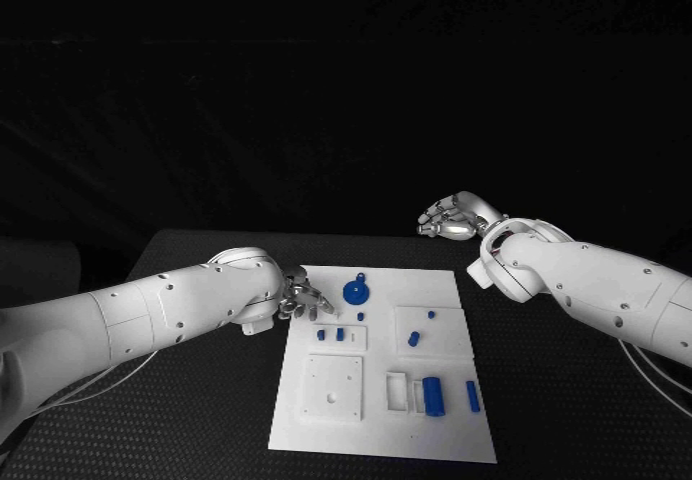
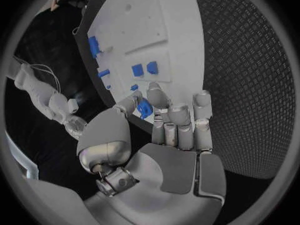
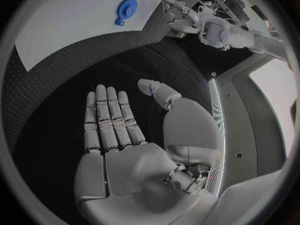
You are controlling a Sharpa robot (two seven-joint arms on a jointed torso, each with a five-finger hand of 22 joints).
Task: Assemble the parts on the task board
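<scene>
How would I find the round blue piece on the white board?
Look at the white task board in the middle of the black table. Near its far edge, by the left hand, lies the round blue piece. The other blue parts are small blocks and bars.

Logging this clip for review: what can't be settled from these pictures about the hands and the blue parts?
- Head view: the left hand is partly behind its own arm, so its hold is unclear.
- Left wrist view: the round blue piece lies on the board beyond the fingers, which cover most of it; its full shape is unreadable here.
- Right wrist view: the round blue part shows, but the white board is cut off by the picture's edge.
</scene>
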